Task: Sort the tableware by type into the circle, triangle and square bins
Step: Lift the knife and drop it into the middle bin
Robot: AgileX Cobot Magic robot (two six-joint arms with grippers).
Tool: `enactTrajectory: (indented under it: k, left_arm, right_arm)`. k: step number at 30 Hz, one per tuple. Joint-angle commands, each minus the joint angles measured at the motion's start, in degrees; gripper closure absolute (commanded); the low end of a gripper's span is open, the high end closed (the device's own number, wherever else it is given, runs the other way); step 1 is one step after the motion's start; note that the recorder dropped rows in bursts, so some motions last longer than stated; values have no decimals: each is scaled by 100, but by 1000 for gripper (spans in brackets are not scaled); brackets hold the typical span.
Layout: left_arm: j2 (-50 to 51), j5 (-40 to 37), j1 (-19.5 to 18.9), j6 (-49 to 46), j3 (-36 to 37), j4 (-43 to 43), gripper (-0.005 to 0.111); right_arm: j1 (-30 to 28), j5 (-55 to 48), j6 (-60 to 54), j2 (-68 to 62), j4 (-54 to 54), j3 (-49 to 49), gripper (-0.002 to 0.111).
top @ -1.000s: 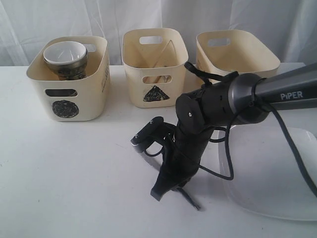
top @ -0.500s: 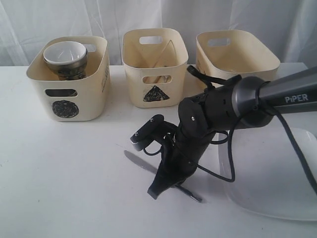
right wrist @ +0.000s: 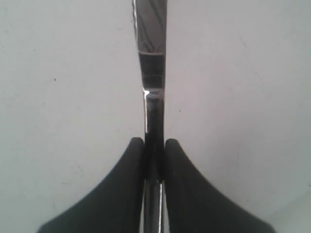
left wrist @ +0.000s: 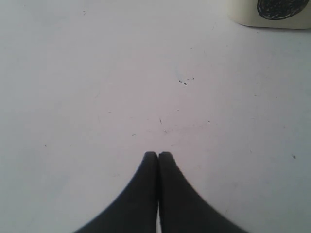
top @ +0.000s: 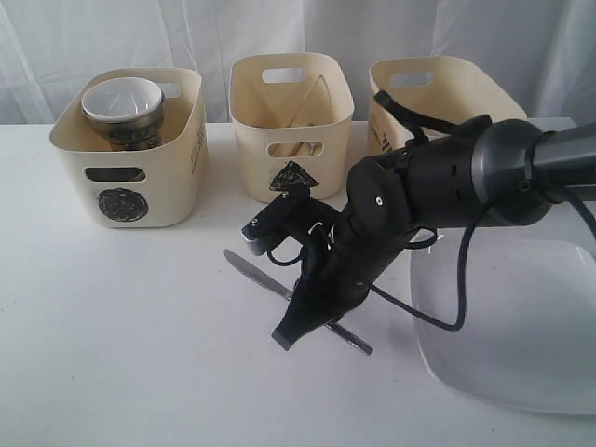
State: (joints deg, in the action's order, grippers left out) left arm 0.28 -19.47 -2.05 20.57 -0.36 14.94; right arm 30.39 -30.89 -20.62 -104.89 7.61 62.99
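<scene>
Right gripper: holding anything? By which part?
The steel knife, pinched between the right gripper's fingers on its handle, just behind the blade; left gripper shut, empty.

You are looking at a plain white table [top: 130,372] that fills most of the exterior view, with its far edge running level across the upper part. Right behind that edge hangs a white curtain [top: 102,47] in soft vertical folds, closing off the whole back of the scene; what lies behind it is hidden from you. The light is even and diffuse, so the shadows on the tabletop are faint with blurred edges. Up close in the left wrist view, you can see a few small dark specks [left wrist: 183,81] and fine hairline marks. In the right wrist view the same matte surface looks pale grey.
</scene>
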Motion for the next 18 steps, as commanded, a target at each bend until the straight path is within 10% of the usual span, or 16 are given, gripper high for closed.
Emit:
enactTrajectory:
  k: [1, 18]
  left_arm:
    - [-28, -162, 22, 12, 36, -35, 107]
    - [-28, -162, 67, 12, 36, -35, 107]
  right_arm:
    - [-13, -11, 32, 58, 46, -10, 108]
    - [-780, 536, 167, 1134, 342, 1256, 108]
